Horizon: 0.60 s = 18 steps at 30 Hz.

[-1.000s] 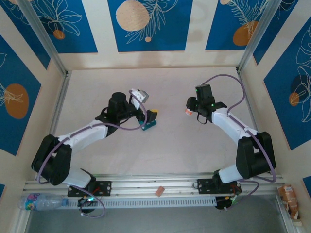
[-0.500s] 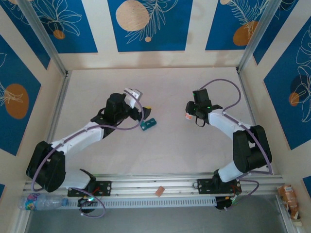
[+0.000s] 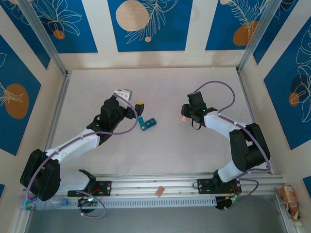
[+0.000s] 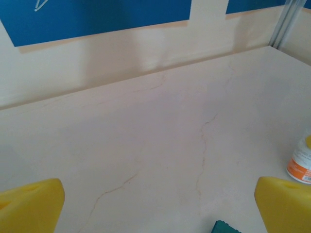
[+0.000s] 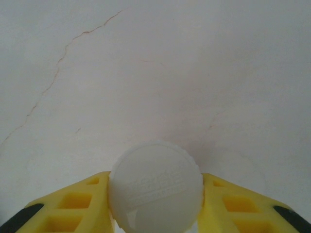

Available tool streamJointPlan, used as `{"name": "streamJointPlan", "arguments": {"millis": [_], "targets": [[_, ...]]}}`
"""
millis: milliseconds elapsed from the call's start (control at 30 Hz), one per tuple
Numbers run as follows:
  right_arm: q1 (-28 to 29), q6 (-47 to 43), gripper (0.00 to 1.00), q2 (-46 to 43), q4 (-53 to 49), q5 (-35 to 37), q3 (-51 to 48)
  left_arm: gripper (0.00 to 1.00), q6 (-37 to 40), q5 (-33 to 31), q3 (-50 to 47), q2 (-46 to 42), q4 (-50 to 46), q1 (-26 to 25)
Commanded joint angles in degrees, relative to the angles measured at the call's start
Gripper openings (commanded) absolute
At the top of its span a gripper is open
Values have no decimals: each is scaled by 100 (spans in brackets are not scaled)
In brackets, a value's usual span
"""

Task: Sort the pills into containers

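Top view: over the last second the left gripper (image 3: 137, 109) has drawn back off the pill box (image 3: 147, 123) toward 10 o'clock. It now stands just beside the box, which lies at its 4 o'clock, uncovered and in the same place, a little left of the table's centre. The right gripper (image 3: 187, 112) has brought the white bottle (image 3: 184, 117) a short way toward 8 o'clock, and the bottle remains well apart from the box, at the box's 3 o'clock. Judgement: the box is now free to be reached from the right side. Whether any compartment holds a pill is too small to tell.

Left wrist view: the left gripper (image 4: 158, 208) has its jaws spread wide with nothing between them. A corner of the pill box (image 4: 224, 227) shows at 5 o'clock, and the white bottle (image 4: 301, 162) appears upright at 3 o'clock.

Right wrist view: the right gripper (image 5: 155, 208) is closed on the white bottle (image 5: 154, 184), with its fingers (image 5: 73, 206) pressed to either side and the cap facing the camera. Whether the hold is easing cannot be told.

Clearance: bare table (image 3: 170, 82) runs from 9 through 3 o'clock beyond both arms, with the back wall (image 3: 146, 58) at 12 well apart. The stretch between box and bottle is unobstructed. The rail (image 3: 160, 183) at 6 o'clock is the nearest edge.
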Motion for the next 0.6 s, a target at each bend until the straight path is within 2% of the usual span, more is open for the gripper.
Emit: {"name": "streamJointPlan", "arguments": {"millis": [0,133,200,300,400,567], "targets": [[58,18,44,149,-10,99,-132,100,-117,-418,-250,-99,571,43],[83,1,53,119,16,89,-187,100,-272,-602,-451,-119,895,43],[86,-19,63,61,40,54,-222,100,-283,-582,-319,-121,519,39],[87,-79,71,-93,3,2,-195,100,-192,-433,27,-28,-171,43],[83,-161,76,-290,-128,-102,-75,100,-166,-380,48,10,-169,35],[64,-217,78,-711,-547,-350,265,100,-284,-519,79,56,-182,43]]}}
